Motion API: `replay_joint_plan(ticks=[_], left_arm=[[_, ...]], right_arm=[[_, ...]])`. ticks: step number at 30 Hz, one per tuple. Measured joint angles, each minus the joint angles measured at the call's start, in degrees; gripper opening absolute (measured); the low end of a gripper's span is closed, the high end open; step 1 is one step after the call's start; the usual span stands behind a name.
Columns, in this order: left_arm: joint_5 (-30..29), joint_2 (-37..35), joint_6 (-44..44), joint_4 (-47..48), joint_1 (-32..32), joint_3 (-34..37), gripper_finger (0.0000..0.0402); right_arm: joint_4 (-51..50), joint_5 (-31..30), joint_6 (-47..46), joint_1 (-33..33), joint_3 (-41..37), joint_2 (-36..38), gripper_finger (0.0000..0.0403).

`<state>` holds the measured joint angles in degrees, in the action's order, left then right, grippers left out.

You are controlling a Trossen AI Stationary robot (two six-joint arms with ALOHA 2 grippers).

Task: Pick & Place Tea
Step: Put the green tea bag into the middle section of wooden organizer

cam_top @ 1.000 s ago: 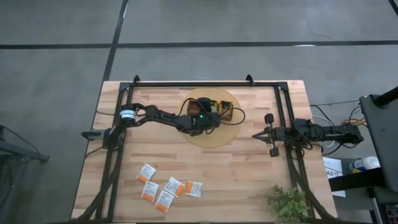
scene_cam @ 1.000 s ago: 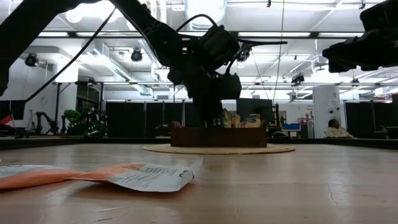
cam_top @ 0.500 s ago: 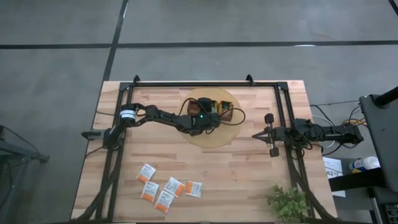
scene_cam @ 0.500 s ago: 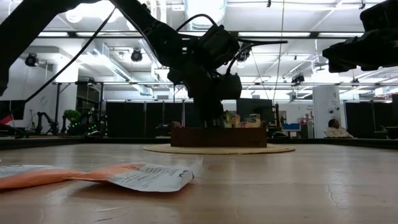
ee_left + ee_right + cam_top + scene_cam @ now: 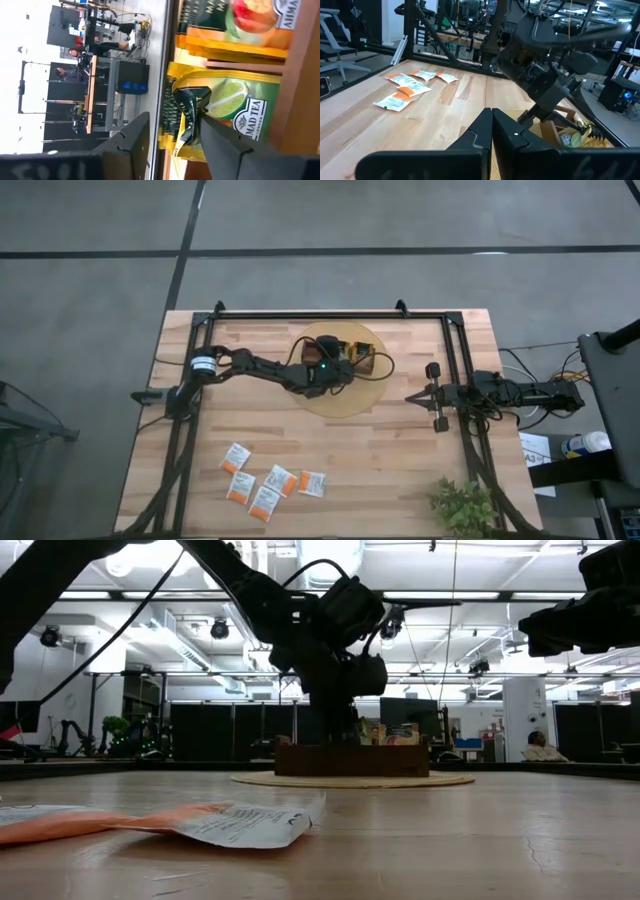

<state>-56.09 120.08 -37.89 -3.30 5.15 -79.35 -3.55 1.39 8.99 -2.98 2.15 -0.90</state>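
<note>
A brown wooden tray [image 5: 358, 358] stands on a round board [image 5: 335, 398] at the table's far middle and holds upright tea packets. My left gripper [image 5: 172, 117] reaches down into the tray [image 5: 350, 760], open, its fingertips on either side of a yellow-green packet [image 5: 227, 107] that stands on edge among orange ones [image 5: 235, 45]. Several white-and-orange tea packets [image 5: 270, 485] lie flat near the table's near left. My right gripper [image 5: 412, 396] hovers shut toward the right edge, holding nothing. My left gripper is open around the yellow-green packet's crumpled dark top edge [image 5: 191, 107], coming from above. One fingertip [image 5: 207, 125] lies close against that edge; I cannot tell whether it touches. The packet stands on edge in the tray compartment, leaning on its neighbours.
A black metal frame [image 5: 330, 313] runs along the far edge and down both sides. A green plant [image 5: 462, 505] sits at the near right corner. Bare wood lies between the round board and the loose packets [image 5: 410, 85].
</note>
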Motion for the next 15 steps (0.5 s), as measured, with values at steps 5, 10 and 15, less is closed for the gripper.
replay_joint_plan(ticks=[5, 10, 15], left_arm=[[0.5, -0.3, 1.7, 0.0, 0.0, 0.0, 0.0163], [1.2, -0.3, 2.4, -0.1, -0.3, 0.0, 0.0163], [1.5, -0.3, 2.4, 0.5, -0.5, 0.0, 0.0163]], right_arm=[[0.0, 0.0, 0.0, 0.0, 0.0, 0.0, 0.0009], [0.0, 0.0, 0.0, 0.0, 0.0, 0.0, 0.0009], [0.0, 0.0, 0.0, 0.0, 0.0, 0.0, 0.0009]])
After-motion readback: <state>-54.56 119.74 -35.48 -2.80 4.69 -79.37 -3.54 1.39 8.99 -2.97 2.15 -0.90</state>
